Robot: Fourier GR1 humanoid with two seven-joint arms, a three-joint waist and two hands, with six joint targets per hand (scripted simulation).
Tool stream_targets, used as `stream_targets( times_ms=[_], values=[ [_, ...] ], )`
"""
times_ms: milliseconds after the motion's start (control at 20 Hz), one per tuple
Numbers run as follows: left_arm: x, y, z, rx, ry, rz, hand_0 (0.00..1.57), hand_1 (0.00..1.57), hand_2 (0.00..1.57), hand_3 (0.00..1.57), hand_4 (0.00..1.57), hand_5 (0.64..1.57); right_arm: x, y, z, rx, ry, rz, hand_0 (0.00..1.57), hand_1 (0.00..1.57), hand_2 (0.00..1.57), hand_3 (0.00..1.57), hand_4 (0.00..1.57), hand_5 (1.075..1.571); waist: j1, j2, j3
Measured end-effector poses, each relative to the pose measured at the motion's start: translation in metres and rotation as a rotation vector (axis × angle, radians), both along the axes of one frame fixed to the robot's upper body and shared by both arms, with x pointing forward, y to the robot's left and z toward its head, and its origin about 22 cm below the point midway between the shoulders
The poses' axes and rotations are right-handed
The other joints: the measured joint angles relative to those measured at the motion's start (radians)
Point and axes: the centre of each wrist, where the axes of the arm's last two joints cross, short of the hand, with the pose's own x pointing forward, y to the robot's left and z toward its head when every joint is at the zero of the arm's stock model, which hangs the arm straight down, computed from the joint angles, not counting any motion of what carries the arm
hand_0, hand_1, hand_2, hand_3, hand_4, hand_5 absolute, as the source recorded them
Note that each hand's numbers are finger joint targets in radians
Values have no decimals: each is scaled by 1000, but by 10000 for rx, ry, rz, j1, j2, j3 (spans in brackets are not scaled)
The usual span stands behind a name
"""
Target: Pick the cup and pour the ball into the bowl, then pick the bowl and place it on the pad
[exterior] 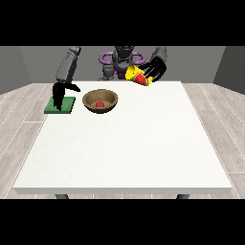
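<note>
A brown bowl [100, 101] sits on the table at the back left, and a red ball [100, 104] lies inside it. Left of the bowl lies a green pad [61, 105]. The hand at the view's left [59, 93] hangs over the pad with its fingers pointing down and its thumb spread to the right, holding nothing. Raised above the table's far edge, the hand at the view's right [154, 71] has its fingers curled round a yellow cup [138, 76], which is tipped on its side so its red inside faces down and left.
The white table [129, 143] stretches wide toward the camera in front of the bowl and pad. The robot's torso [122, 60] stands behind the far edge.
</note>
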Motion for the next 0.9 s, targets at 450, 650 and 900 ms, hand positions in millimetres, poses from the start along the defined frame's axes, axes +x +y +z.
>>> stream_targets(
  times_ms=[450, 650, 900],
  values=[
    [3, 41, -44, -3729, 1060, -925, 0, 0, 0, 0, 0, 1519, 23, 55, 1, 48, 59, 1135, 0, 0, 0, 0, 111, 1541, -773, 502, 20],
    [4, 52, -61, -4260, 1587, -757, 0, 0, 0, 0, 0, 1531, 22, 76, -11, -121, 628, 1451, 0, 0, 0, 0, 0, 1544, -1149, 44, 31],
    [2, 58, -69, -4469, 1783, -797, 0, 0, 0, 0, 0, 1547, 13, 84, -32, -9, 922, 1562, 0, 0, 0, 0, 208, 1546, -1249, -112, 41]
  ],
)
